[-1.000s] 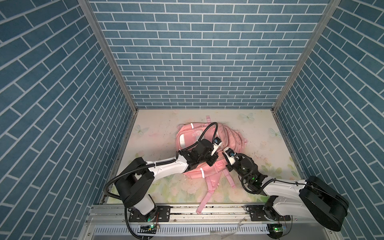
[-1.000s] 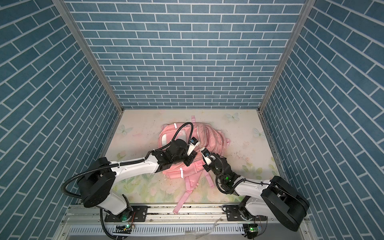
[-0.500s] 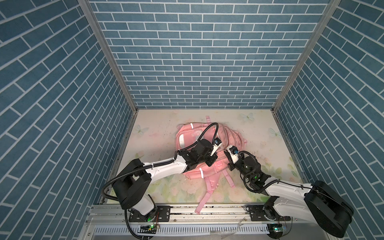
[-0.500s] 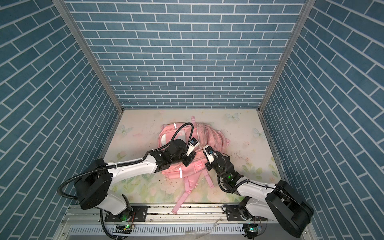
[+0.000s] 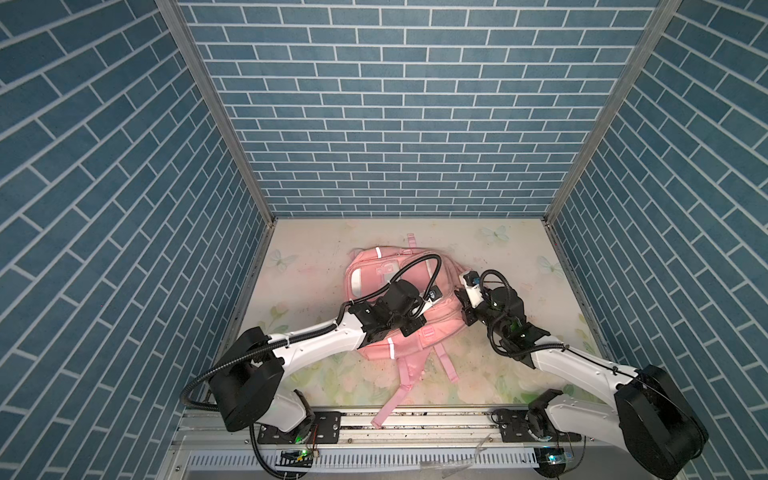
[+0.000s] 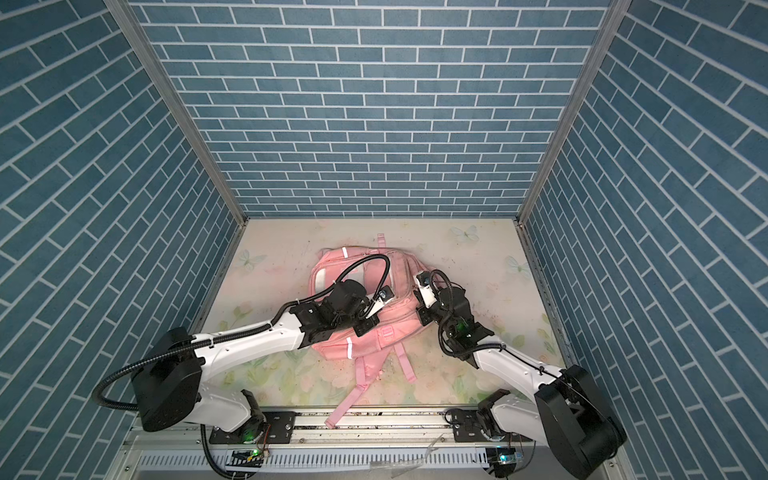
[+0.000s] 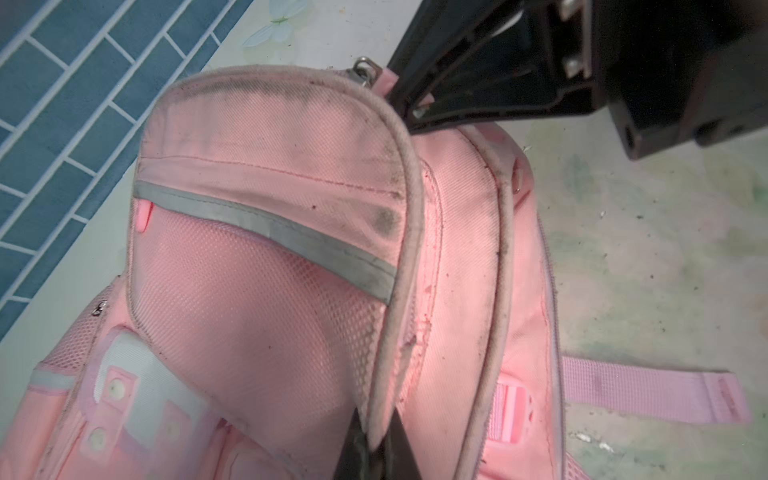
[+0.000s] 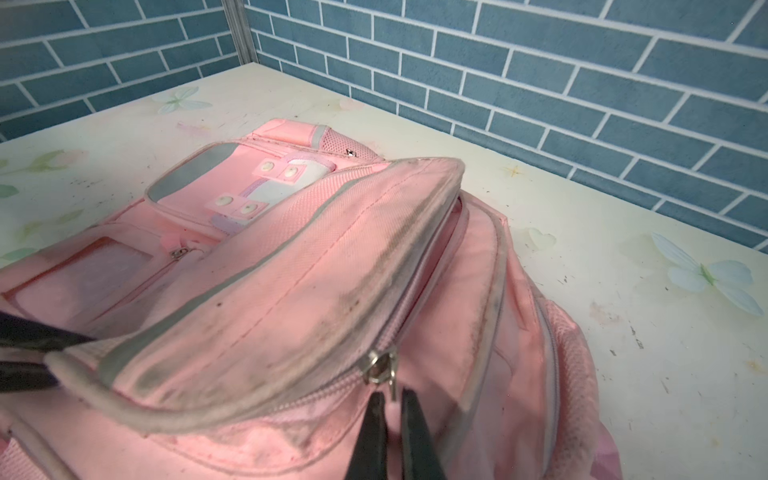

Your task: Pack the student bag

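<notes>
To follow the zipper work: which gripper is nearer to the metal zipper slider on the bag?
Right. The right gripper is shut at the zipper slider, apparently on its pull tab; the left gripper pinches the piped rim of the student bag, farther along.

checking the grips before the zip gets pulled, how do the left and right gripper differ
The left gripper pinches the bag's grey edge trim; the right gripper pinches the zipper pull. The left gripper reaches across the bag's front; the right gripper sits at its side. Both are shut.

Pink student bag (image 5: 446, 316) lies flat, pockets upward.
</notes>
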You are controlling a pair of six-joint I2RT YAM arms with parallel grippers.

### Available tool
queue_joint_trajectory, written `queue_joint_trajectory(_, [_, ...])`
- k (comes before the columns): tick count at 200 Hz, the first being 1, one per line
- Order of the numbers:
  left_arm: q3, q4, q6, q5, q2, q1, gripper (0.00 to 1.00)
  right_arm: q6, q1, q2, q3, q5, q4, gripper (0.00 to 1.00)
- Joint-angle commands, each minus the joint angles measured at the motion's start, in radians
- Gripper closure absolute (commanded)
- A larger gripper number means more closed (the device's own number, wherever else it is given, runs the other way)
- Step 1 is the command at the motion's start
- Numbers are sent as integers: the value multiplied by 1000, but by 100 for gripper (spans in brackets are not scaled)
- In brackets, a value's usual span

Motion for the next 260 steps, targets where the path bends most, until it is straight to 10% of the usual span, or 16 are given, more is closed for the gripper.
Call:
queue_joint_trajectory(1, [-24,-92,162,28,-54,99,100,0,-5,1,21,114,-89,100])
queue_joint_trajectory(40, [17,-113,266,171,-72,271,100,27,147,-24,-44,168,12,100])
queue_joint_trajectory(70, [72,-191,205,113,-69,355,63,31,242,64,-9,167,104,100])
queue_joint_trajectory(82, [81,-207,85,119,-88,378,49,32,262,108,25,159,103,100])
queue_joint_trajectory(136, [21,-218,-773,185,-165,386,42,49,298,166,63,124,110,100])
queue_joint_trajectory(186, [-213,111,-1428,68,-267,245,26,36,328,156,35,143,118,100])
queue_joint_trajectory(260, [-261,332,-1638,-76,-169,78,35,18,358,152,20,174,130,100])
